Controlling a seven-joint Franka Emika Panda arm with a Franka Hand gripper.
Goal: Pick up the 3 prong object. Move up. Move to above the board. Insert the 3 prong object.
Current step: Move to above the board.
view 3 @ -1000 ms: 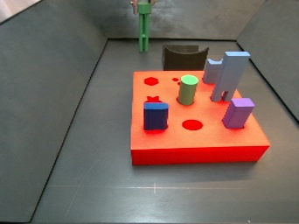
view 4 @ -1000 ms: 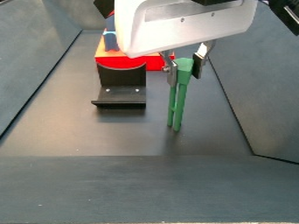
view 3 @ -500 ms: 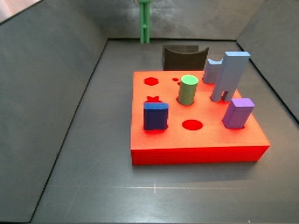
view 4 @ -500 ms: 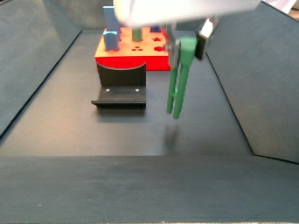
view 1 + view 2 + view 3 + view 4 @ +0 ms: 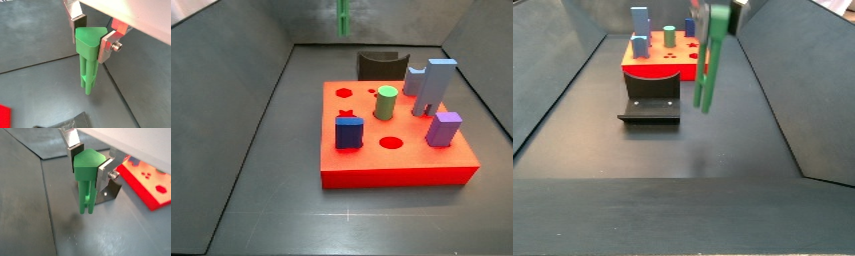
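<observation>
My gripper (image 5: 91, 36) is shut on the wide top of the 3 prong object (image 5: 86, 67), a tall slender green post that hangs straight down, clear of the dark floor. Both wrist views show it between the silver fingers (image 5: 75, 154), the post (image 5: 85, 185) pointing down. In a side view the post (image 5: 711, 62) hangs in the air beside the dark curved block (image 5: 651, 106), the gripper (image 5: 723, 8) at the frame's top edge. In a side view only the post's lower part (image 5: 344, 20) shows, behind the red board (image 5: 398, 170). The board also shows at the far end (image 5: 657, 70).
On the board stand a short green cylinder peg (image 5: 385, 102), a dark blue block (image 5: 349, 131), a purple block (image 5: 445, 128) and two tall bluish blocks (image 5: 437, 84). The dark curved block (image 5: 378, 65) sits behind the board. Sloped grey walls (image 5: 238, 80) enclose the floor.
The gripper has risen with the green post in it. The post has left the floor and now hangs well above it. The board and pegs have not moved.
</observation>
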